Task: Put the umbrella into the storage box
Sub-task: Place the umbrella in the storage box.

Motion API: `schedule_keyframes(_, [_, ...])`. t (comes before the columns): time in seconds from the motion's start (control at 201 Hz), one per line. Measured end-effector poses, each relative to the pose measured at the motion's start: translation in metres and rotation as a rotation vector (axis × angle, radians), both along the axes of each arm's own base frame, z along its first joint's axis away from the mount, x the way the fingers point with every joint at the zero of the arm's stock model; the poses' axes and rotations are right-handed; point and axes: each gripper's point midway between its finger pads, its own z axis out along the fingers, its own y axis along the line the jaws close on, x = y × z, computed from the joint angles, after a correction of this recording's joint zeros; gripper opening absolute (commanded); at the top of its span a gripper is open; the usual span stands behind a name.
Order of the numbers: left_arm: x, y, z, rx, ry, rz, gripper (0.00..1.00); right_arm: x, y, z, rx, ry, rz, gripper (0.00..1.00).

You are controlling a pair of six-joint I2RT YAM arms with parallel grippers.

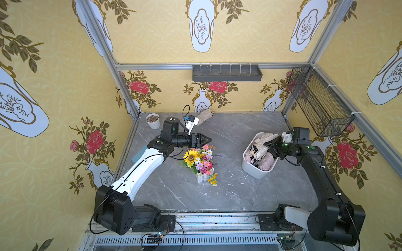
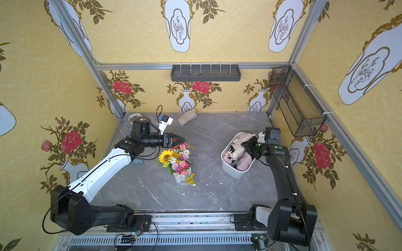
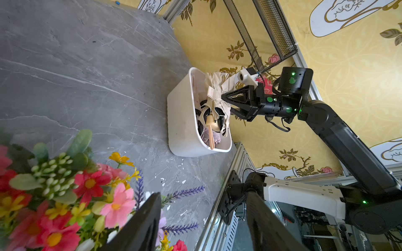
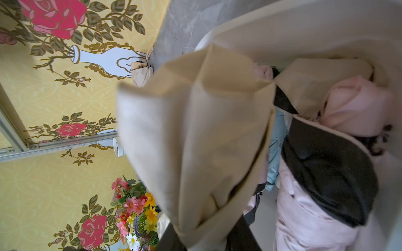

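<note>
Umbrella (image 4: 195, 141) cloth hides right gripper (image 3: 224, 100) tips; storage box (image 4: 326, 26) cropped.

The white box (image 3: 182, 130) on the grey table (image 3: 87, 65) holds a cream umbrella (image 3: 214, 91), its fabric pinched by the right gripper (image 3: 224, 99). The left gripper (image 3: 203, 195) is spread wide and empty beside the flowers (image 3: 65, 195).
</note>
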Motion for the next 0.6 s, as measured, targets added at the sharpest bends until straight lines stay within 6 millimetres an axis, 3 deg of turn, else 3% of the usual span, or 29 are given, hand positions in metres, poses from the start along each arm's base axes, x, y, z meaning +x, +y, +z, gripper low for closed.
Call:
schedule_keyframes(0.214, [0.001, 0.000, -0.001, 0.003, 0.002, 0.005, 0.66, 0.006, -0.005, -0.025, 0.039, 0.056, 0.006, 0.21])
schedule_keyframes(0.597, [0.004, -0.001, -0.012, 0.015, 0.030, 0.009, 0.65, 0.021, -0.002, -0.043, 0.055, 0.056, 0.056, 0.21])
